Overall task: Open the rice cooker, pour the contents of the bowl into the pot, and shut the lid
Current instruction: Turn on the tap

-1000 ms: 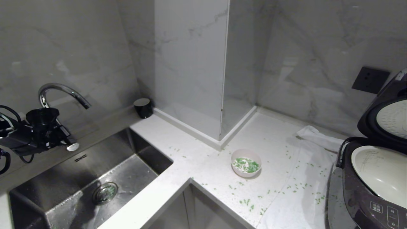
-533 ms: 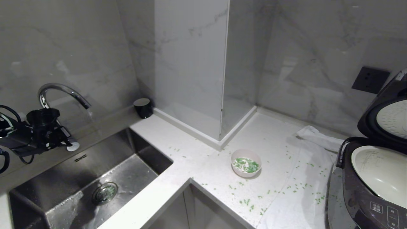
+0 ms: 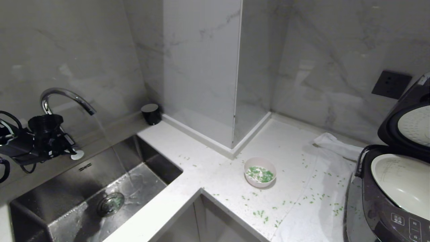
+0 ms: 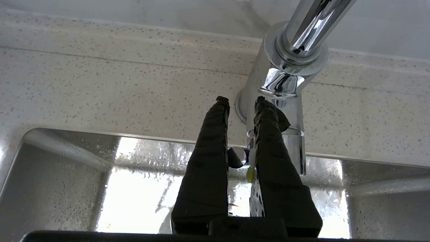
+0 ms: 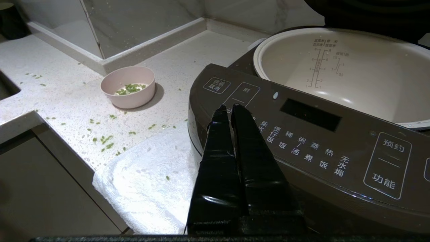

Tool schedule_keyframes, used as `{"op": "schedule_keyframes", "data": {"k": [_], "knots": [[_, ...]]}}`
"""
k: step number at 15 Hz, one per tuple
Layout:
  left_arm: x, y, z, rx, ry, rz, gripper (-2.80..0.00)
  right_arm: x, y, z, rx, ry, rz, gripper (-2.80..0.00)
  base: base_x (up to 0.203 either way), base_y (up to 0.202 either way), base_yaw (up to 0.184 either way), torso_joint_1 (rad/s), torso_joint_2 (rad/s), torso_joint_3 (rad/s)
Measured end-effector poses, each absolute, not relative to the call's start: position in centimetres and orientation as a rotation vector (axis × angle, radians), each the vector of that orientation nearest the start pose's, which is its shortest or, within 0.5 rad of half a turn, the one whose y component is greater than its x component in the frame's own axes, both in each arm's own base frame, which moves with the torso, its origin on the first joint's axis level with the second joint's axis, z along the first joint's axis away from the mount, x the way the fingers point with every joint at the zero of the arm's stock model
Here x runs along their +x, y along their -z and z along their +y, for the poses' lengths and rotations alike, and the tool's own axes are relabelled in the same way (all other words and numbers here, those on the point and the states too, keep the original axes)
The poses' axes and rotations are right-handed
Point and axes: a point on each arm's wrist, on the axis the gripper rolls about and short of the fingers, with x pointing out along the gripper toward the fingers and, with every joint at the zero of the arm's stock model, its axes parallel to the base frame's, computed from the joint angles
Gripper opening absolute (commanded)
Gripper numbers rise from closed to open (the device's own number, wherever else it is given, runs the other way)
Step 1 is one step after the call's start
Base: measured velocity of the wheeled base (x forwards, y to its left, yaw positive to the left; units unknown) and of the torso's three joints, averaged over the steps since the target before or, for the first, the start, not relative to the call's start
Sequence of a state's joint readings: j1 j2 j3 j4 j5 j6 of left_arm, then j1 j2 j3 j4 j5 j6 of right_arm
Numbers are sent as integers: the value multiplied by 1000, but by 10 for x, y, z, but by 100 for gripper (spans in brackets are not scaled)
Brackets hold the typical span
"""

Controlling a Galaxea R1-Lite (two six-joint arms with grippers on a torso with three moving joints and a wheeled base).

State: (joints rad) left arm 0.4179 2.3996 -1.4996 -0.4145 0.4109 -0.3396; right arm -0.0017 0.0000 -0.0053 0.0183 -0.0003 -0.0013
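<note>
Chrome faucet [image 3: 67,97] now runs water into the sink [image 3: 40,215]; left gripper [image 4: 240,101] clenched around its lever, right gripper [image 5: 228,109] clenched idle. Bowl [image 3: 260,172] unpoured beside the open rice cooker [image 3: 389,208].

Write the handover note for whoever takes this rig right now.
Left gripper: nearly shut on the faucet handle at the sink; water is running.
Right gripper: shut, empty, parked before the rice cooker.
Done: lid up; pot looks empty.
Bowl stands on the counter, green bits inside, more scattered around and on the white cloth.
Left: pour bowl into pot, close lid.
</note>
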Motion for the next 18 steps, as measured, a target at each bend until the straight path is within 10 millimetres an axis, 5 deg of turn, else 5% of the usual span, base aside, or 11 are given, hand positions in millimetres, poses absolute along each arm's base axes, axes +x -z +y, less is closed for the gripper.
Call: {"op": "schedule_keyframes", "data": {"k": [9,10,18], "knots": [[435,-68,203,-311,-887,350,-280,-23,-75,0,-1,2,13,-280,0,0,0,0,0,0],[435,-68,203,-311,-887,350,0,-23,-75,0,-1,2,13,-280,0,0,0,0,0,0],[435,-70,202,-312,-886,341,0,-23,-75,0,-1,2,13,-280,0,0,0,0,0,0]]}}
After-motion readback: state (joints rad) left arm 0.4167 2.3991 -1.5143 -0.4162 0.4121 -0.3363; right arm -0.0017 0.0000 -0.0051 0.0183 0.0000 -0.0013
